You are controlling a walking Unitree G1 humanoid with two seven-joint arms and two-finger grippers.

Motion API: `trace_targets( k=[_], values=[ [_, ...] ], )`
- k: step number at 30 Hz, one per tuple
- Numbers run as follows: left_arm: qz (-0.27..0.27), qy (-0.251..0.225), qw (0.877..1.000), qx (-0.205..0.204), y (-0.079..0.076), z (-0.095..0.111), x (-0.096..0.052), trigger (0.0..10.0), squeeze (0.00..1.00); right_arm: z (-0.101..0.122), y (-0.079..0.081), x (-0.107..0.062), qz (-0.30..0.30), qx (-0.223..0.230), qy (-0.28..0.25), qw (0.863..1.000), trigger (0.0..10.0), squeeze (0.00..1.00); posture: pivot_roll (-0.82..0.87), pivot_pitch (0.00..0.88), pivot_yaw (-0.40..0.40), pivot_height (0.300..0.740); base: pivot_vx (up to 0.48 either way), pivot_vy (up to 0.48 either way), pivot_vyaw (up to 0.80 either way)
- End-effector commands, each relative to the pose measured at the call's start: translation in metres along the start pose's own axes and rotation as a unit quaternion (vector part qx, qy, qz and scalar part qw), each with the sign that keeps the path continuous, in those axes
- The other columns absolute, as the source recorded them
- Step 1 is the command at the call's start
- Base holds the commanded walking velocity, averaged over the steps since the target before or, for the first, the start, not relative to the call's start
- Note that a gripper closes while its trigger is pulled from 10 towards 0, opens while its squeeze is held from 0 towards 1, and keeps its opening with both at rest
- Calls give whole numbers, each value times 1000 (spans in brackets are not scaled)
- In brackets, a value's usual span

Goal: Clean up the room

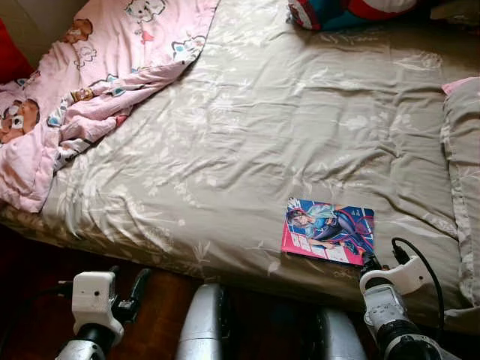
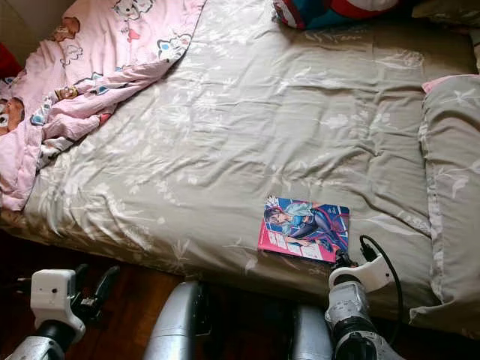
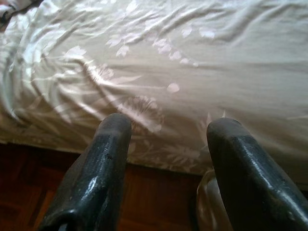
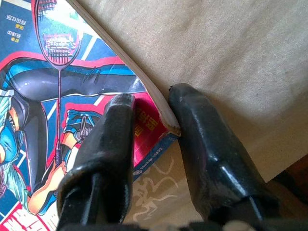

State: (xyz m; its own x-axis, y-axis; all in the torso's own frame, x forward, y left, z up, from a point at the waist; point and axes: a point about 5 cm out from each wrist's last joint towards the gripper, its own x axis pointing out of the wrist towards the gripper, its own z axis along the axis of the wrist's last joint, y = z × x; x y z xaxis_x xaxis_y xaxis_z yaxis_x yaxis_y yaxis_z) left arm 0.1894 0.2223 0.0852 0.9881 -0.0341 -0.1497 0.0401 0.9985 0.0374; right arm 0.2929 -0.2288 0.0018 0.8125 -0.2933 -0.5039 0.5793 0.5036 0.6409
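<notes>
A comic book [image 1: 328, 231] with a bright blue and pink cover [image 4: 57, 96] lies flat on the beige floral bed sheet [image 1: 247, 135], near the bed's front edge. My right gripper [image 1: 369, 262] is at the book's near right corner. In the right wrist view the gripper [image 4: 151, 113] has that corner between its fingers, one finger on the cover and the other against the page edge, but it is not shut on it. My left gripper [image 1: 127, 289] is raised over the floor in front of the bed, open [image 3: 168, 130] and holding nothing.
A pink cartoon-print blanket [image 1: 82, 82] is bunched at the bed's far left. A beige pillow [image 1: 465, 172] lies along the right side, and a red and blue cushion [image 1: 337, 11] is at the far edge. Dark wooden floor [image 1: 157, 315] runs below the bed.
</notes>
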Motion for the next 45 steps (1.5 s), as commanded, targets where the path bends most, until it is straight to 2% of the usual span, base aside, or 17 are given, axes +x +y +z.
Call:
trace_targets(
  k=[1, 10, 15, 16, 17, 18, 24, 26, 28, 29, 30, 31, 33, 36, 39, 43, 45],
  values=[
    [11, 24, 1000, 2, 3, -10, -5, 10000, 0, -8, -16, -4, -28, -4, 16, 999, 10000, 0, 151, 337, 129, 647, 0, 0, 0],
    [9, 26, 1000, 0, 0, -12, -2, 10000, 0, 1, -9, -1, -7, -26, 3, 1000, 10000, 0, 142, 332, 123, 647, 0, 0, 0],
    [9, 28, 1000, -1, 0, -14, 0, 10000, 0, -2, -10, -2, -8, -27, 6, 1000, 10000, 0, 135, 325, 121, 647, 0, 0, 0],
    [9, 28, 1000, -1, 0, -15, 0, 10000, 0, -4, -11, -3, -8, -27, 9, 1000, 10000, 247, 135, 325, 121, 647, 0, 0, 0],
    [9, 28, 1000, -1, 0, -15, 1, 10000, 0, -5, -11, -3, -8, -27, 10, 1000, 10000, 831, 134, 323, 121, 647, 0, 0, 0],
    [9, 28, 1000, -1, 0, -15, 1, 10000, 0, -5, -11, -3, -9, -27, 10, 1000, 10000, 1000, 134, 322, 121, 647, 0, 0, 0],
    [10, 26, 1000, -3, -1, -17, 6, 10000, 0, -5, -12, -4, -13, -28, -1, 1000, 10000, 1000, 129, 309, 117, 647, 0, 0, 0],
    [10, 23, 1000, -4, -1, -17, 9, 10000, 0, -1, -8, -3, 0, -45, -16, 999, 10000, 1000, 126, 298, 113, 647, 0, 0, 0],
    [11, 21, 1000, -7, -2, -18, 14, 10000, 0, 3, 0, -3, 25, -99, -41, 994, 10000, 1000, 108, 278, 103, 647, 0, 0, 0],
    [13, 19, 1000, -9, -2, -18, 16, 10000, 0, 4, 4, -3, 41, -127, -53, 990, 10000, 412, 102, 271, 99, 647, 0, 0, 0],
    [14, 18, 1000, -11, -3, -19, 19, 10000, 0, 6, 8, -4, 55, -147, -64, 985, 10000, 0, 92, 257, 93, 647, 0, 0, 0],
    [14, 15, 1000, -15, -4, -21, 25, 10000, 0, 8, 11, -5, 75, -187, -81, 976, 10000, 0, 79, 241, 85, 647, 0, 0, 0],
    [16, 12, 1000, -21, -5, -22, 28, 10000, 0, 9, 12, -7, 90, -222, -94, 966, 10000, 0, 75, 236, 83, 647, 0, 0, 0],
    [22, 11, 999, -37, -8, -27, 41, 10000, 0, 6, 8, -11, 106, -254, -100, 956, 10000, 0, 32, 184, 57, 647, 0, 0, 0],
    [34, 17, 998, -55, -8, -34, 49, 10000, 0, -3, 0, -17, 116, -267, -88, 953, 10000, 0, 16, 163, 48, 647, 0, 0, 0],
    [38, 38, 997, -63, -9, -48, 53, 10000, 0, -20, -18, -24, 111, -292, -54, 948, 10000, 0, -7, 131, 38, 647, 0, 0, 0],
    [43, 61, 995, -63, -8, -61, 54, 10000, 0, -31, -35, -29, 93, -316, -21, 944, 10000, 0, -21, 108, 34, 647, 0, 0, 0]
  ],
)
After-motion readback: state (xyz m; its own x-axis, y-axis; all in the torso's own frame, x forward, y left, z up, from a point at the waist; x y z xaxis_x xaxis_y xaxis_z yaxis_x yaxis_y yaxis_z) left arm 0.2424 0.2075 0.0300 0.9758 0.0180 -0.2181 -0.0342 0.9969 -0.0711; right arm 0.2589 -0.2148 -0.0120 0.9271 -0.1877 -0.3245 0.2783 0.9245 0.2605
